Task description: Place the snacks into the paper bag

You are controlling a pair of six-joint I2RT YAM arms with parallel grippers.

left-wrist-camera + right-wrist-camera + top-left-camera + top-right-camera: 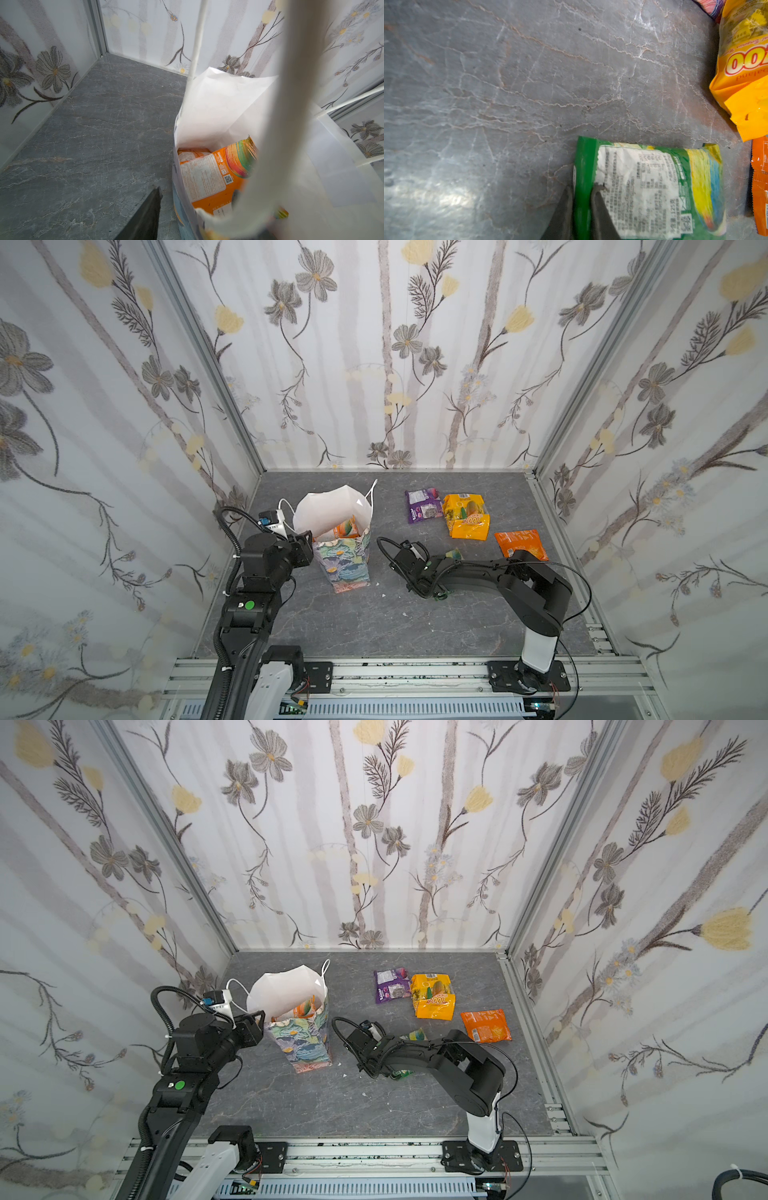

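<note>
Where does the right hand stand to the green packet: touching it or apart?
Touching. The right wrist view shows the right hand closed on the green packet: its fingers press the sealed edge from both sides, no gap.

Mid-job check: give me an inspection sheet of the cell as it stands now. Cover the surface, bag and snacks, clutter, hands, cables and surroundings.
Surface: grey marbled tabletop, no spill seen.
Job's things: paper bag upright and open, bagged orange packet inside; purple packet, yellow packet, loose orange packet and green packet lying on the table.
Clutter: white specks near the bag.
Hands: left hand at the bag's rim, one finger outside the wall, grip unclear; right hand shut on the green packet's edge seam.
Cables: black cable loops at both wrists, none seen snagged.
Surroundings: floral walls, aluminium rail in front.
</note>
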